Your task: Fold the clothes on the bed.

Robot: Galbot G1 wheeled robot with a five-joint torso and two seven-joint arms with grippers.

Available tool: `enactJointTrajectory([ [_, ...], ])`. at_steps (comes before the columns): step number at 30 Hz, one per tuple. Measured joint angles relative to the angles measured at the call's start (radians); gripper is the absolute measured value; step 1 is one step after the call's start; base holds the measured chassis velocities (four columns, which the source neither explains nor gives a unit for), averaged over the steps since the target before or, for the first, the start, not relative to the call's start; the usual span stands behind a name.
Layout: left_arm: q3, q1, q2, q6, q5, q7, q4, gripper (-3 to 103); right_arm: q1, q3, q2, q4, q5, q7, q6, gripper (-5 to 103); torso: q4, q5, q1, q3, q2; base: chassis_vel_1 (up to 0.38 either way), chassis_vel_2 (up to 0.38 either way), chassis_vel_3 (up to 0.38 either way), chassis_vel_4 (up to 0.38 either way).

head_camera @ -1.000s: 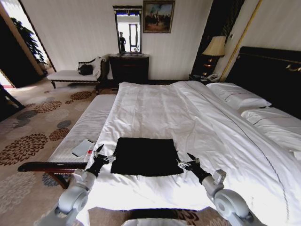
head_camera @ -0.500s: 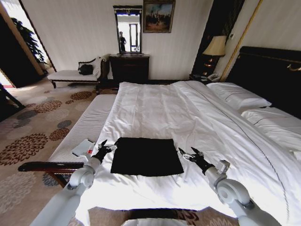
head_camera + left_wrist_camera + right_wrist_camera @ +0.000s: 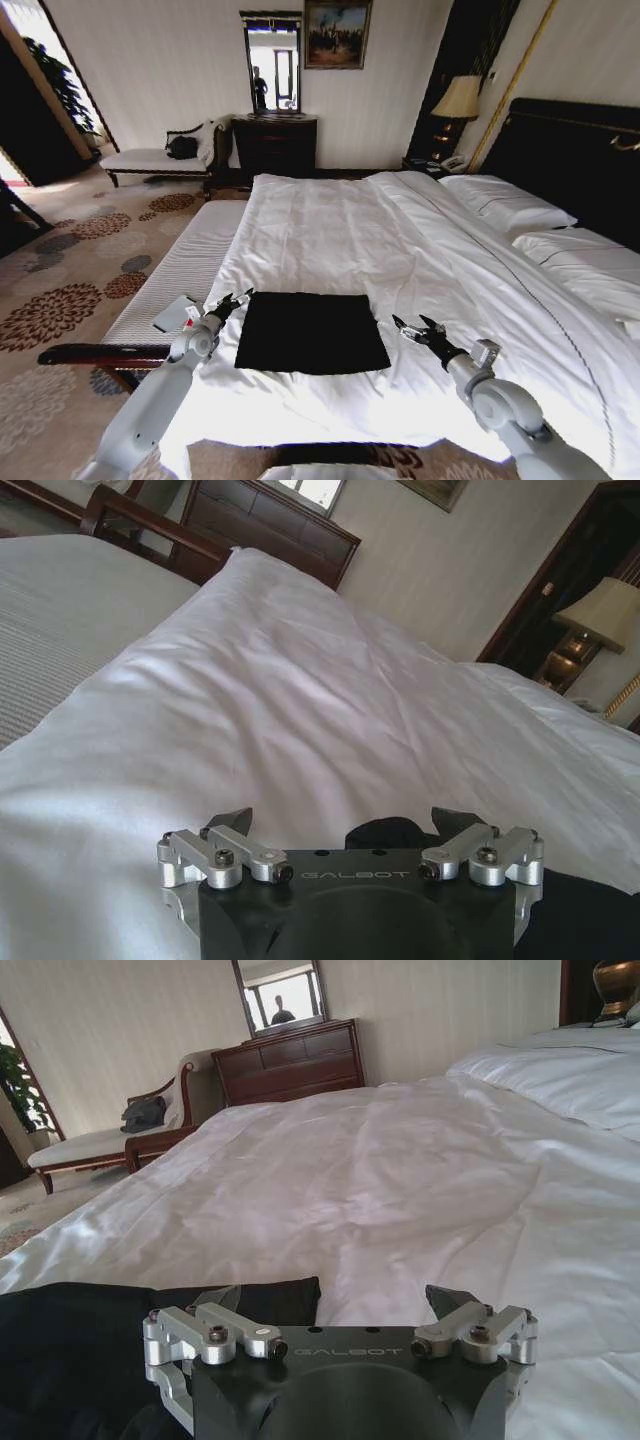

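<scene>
white bed (image 3: 420, 250), folded black clothes (image 3: 310, 332) flat near foot, pillows (image 3: 505, 205) by headboard

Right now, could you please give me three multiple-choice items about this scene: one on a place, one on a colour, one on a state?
1. Where does the T-shirt lie?
A. on the bench
B. on the bed near its foot
C. on a pillow

2. What colour is the T-shirt?
A. black
B. red
C. white

3. How are the two hands?
A. both shut on fabric
B. one open, one shut
C. both open, holding nothing

Answers:
1 B: the T-shirt rests on the bed.
2 A: it looks dark against the white sheet.
3 C: the left hand and right hand flank the shirt with fingers spread.
</scene>
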Motion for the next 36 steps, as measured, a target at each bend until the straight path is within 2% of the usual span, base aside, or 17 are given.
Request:
enactJointTrajectory([
  [12, 0.016, 0.028, -0.014, -0.002, 0.033, 0.001, 0.014, 100, -0.010, 0.005, 0.001, -0.017, 0.003, 0.005, -0.008, 100, -0.0001, 0.0001, 0.000, 0.000, 0.000, 0.000, 0.000, 0.000, 0.000],
  [19, 0.050, -0.006, -0.044, -0.004, 0.029, 0.001, 0.019, 100, -0.017, 0.016, -0.003, -0.017, 0.002, 0.005, -0.008, 100, -0.0001, -0.0001, 0.000, 0.000, 0.000, 0.000, 0.000, 0.000, 0.000],
  [28, 0.097, -0.071, -0.075, 0.001, 0.024, 0.001, 0.089, 100, -0.030, 0.034, -0.007, -0.010, 0.003, 0.005, -0.008, 100, 0.0000, 0.0000, 0.000, 0.000, 0.000, 0.000, 0.000, 0.000, 0.000],
  [35, 0.108, -0.070, -0.071, 0.003, 0.010, 0.001, 0.059, 102, -0.020, 0.030, -0.013, -0.015, 0.007, 0.013, -0.012, 100, -0.0003, 0.0000, 0.000, 0.000, 0.000, 0.000, 0.000, 0.000, 0.000],
  [36, 0.106, -0.060, -0.070, 0.003, 0.011, 0.001, 0.055, 98, -0.015, 0.029, -0.016, -0.017, 0.013, 0.018, -0.015, 100, 0.0000, -0.0001, 0.000, 0.000, 0.000, 0.000, 0.000, 0.000, 0.000],
])
